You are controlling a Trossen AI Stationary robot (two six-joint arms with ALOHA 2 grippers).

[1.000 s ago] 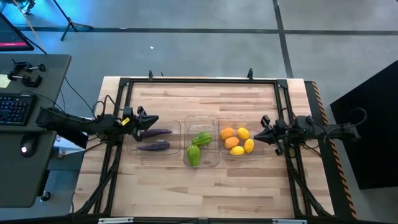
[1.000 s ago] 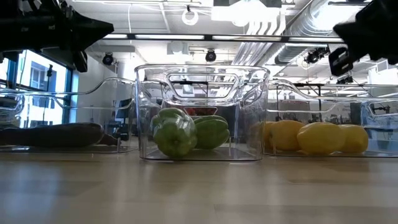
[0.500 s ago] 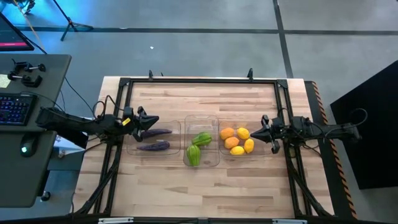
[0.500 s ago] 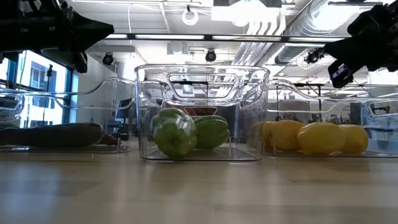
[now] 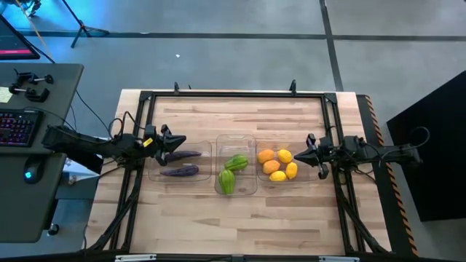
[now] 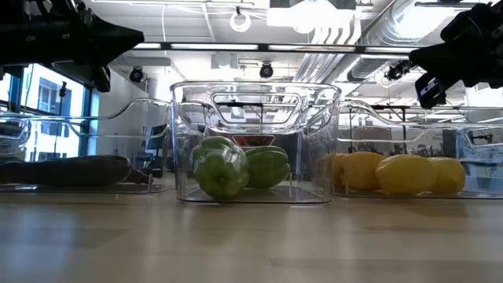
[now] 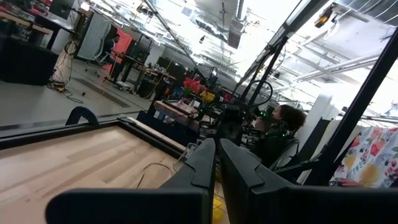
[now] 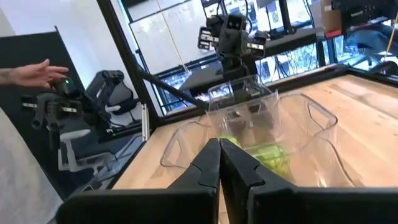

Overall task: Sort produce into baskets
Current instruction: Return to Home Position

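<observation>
Both jaws shut, empty: left jaws over left bin (image 6: 149,134), right jaws at right bin (image 6: 393,134) edge. Eggplants (image 5: 180,171) left, green pieces (image 5: 227,180) middle bin (image 5: 235,144), lemons (image 5: 284,156) right. I'd lift clear of rims, retract slowly.

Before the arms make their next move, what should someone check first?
1. Left gripper shut, nothing in it: ok.
2. Right gripper shut, nothing in it: ok.
3. Both eggplants in the left bin: ok.
4. Green pieces in the middle bin: ok.
5. Lemons and oranges in the right bin: ok.
6. Table bare of stray produce: ok.
</observation>
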